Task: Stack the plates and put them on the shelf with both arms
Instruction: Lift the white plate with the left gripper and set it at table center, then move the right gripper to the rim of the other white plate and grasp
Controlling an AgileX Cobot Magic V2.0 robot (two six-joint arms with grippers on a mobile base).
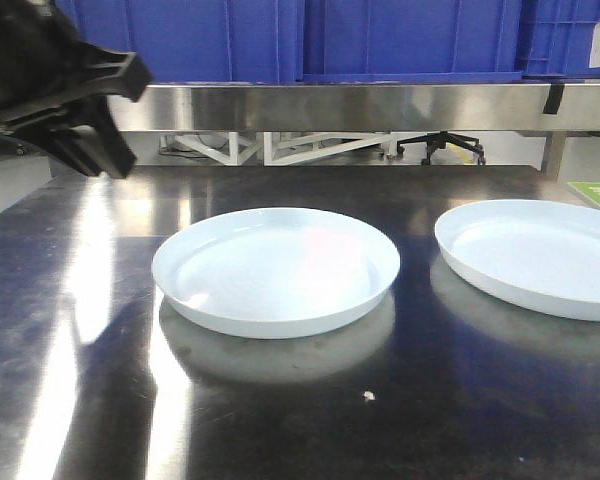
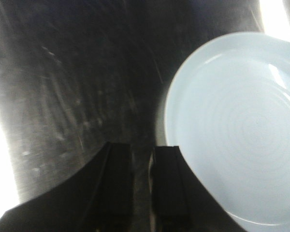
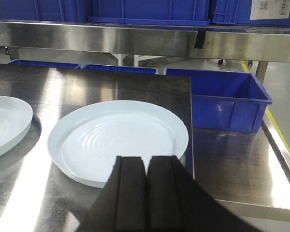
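nothing stacked yet. left gripper (image 2: 141, 157) is open just a crack, empty, one plate (image 2: 241, 130) ahead to its right. right gripper (image 3: 146, 162) is pinched closed, empty, other plate (image 3: 118, 140) right in front, shelf (image 3: 135, 41) beyond. only the left is moving, the right is still.

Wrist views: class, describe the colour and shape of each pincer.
Both are matte black. The left pincer has two flat, blocky fingers with squared tips; the right pincer looks alike. No cables or markings show.
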